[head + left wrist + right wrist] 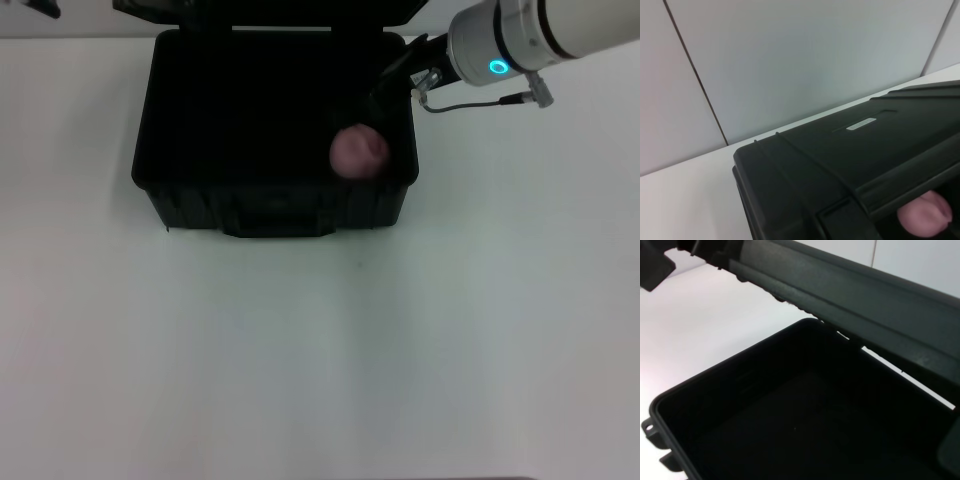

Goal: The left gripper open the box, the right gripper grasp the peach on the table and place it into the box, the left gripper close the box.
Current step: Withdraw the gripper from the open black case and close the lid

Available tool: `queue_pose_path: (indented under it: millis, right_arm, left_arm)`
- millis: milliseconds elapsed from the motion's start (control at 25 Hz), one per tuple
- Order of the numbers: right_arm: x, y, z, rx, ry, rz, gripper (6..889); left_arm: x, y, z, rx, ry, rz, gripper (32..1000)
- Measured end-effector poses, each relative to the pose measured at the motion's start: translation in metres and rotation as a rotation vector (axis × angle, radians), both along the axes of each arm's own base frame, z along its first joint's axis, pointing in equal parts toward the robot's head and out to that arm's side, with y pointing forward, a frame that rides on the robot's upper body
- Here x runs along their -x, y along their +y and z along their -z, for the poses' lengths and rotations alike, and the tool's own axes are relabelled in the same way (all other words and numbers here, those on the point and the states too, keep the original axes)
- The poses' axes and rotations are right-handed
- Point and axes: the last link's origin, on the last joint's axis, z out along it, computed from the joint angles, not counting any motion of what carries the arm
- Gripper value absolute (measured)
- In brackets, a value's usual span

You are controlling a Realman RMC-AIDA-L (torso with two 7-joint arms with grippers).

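We see the peach (359, 152) inside the open box (270, 215), right of centre; our right tool (392, 82) hangs above, grip open, lid up so it fits.

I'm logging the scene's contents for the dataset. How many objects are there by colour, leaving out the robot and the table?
Black: 1, the box, lid open
Pink: 1, the peach, at the box's right end under the right gripper
Total: 2
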Motion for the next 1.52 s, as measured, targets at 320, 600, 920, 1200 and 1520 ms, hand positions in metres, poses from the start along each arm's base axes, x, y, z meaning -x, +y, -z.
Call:
queue_pose_path:
  millis: [320, 600, 920, 1200, 1520]
  right_arm:
    - [-0.001, -0.005, -0.008, 0.034, -0.058, 0.025, 866]
    - [0.008, -0.012, -0.018, 0.074, -0.09, 0.047, 866]
    - [0.004, -0.014, -0.044, 0.068, -0.209, 0.113, 866]
    - [-0.002, -0.017, -0.061, 0.084, -0.285, 0.18, 866]
    - [-0.008, -0.029, -0.071, 0.144, -0.355, 0.225, 866]
  left_arm:
    - [0.002, 0.0, -0.001, 0.0, 0.002, -0.005, 434]
    - [0.005, -0.001, -0.001, 0.001, 0.003, -0.013, 436]
    - [0.006, -0.001, 0.0, 0.004, 0.006, -0.014, 440]
    - [0.006, -0.001, 0.0, 0.004, 0.007, -0.013, 442]
    - [0.008, 0.0, 0.001, 0.012, 0.01, -0.021, 446]
